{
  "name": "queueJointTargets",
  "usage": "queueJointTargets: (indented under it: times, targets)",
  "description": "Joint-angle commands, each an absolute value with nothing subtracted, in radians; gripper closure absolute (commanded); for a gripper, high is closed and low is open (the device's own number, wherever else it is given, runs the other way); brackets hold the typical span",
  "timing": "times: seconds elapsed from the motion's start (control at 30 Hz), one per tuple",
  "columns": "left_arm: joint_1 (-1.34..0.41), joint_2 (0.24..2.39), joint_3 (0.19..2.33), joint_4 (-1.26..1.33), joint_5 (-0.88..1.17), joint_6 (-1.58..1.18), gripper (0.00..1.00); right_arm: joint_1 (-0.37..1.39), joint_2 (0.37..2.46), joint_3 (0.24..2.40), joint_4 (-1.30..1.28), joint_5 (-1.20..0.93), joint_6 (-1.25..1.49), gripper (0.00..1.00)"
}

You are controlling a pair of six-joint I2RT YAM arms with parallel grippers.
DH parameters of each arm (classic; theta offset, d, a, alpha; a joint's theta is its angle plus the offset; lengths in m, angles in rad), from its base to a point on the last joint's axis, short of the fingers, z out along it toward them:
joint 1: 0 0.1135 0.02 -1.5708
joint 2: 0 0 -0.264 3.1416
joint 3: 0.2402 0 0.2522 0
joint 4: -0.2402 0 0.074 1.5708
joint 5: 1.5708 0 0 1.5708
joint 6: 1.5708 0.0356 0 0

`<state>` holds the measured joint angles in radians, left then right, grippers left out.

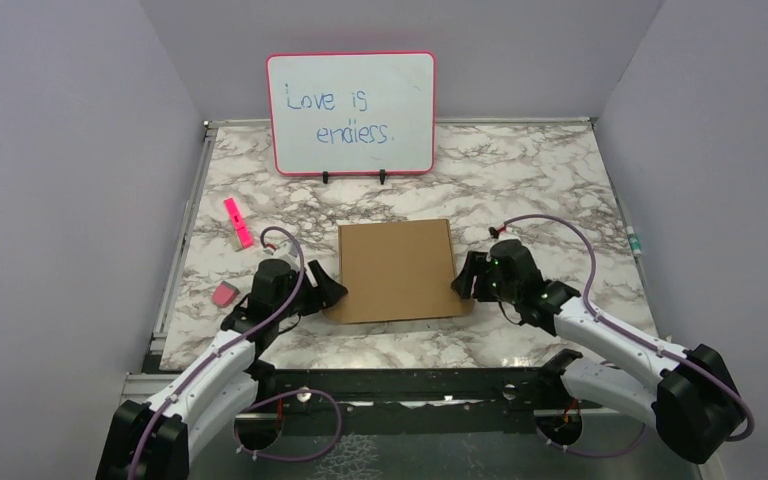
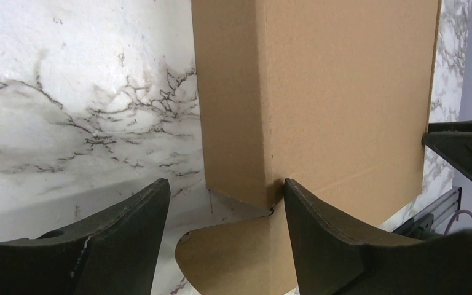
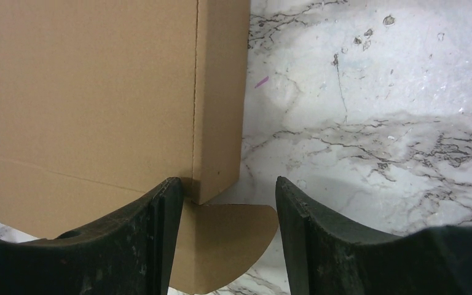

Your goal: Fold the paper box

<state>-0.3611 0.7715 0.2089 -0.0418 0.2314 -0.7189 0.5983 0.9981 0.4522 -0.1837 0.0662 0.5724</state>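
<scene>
The paper box (image 1: 397, 268) is a flat brown cardboard mailer lying closed in the middle of the marble table. My left gripper (image 1: 326, 291) sits at its near-left corner and my right gripper (image 1: 463, 281) at its near-right corner. In the left wrist view the left gripper (image 2: 225, 184) is open around the box's side wall (image 2: 230, 110), with a rounded cardboard tab (image 2: 233, 258) lying loose between its fingers. In the right wrist view the right gripper (image 3: 227, 181) is also open, straddling the other rounded tab (image 3: 230, 239) beside the side wall (image 3: 220, 104). Neither tab is pinched.
A pink-framed whiteboard (image 1: 352, 113) stands at the back. A pink highlighter (image 1: 238, 222) and a pink eraser (image 1: 224, 294) lie left of the box. A small marker (image 1: 636, 242) rests at the table's right edge. Grey walls enclose three sides.
</scene>
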Motion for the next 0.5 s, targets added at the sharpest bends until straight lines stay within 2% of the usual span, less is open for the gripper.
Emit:
queueJointTargets:
  times: [0.0, 0.1, 0.33, 0.47]
  targets:
    - [-0.377, 0.819, 0.19, -0.005, 0.135, -0.695, 0.32, 0.596, 1.027, 0.413, -0.144, 0.117, 0.569, 0.39]
    - [-0.38, 0.793, 0.192, 0.019, 0.112, -0.695, 0.31, 0.596, 1.0, 0.4, -0.093, 0.085, 0.565, 0.39]
    - [-0.38, 0.638, 0.295, -0.083, 0.094, -0.655, 0.26, 0.596, 0.901, 0.451, -0.106, 0.072, 0.502, 0.31]
    - [-0.38, 0.655, 0.328, -0.066, 0.108, -0.638, 0.25, 0.597, 0.902, 0.477, -0.098, 0.076, 0.474, 0.3]
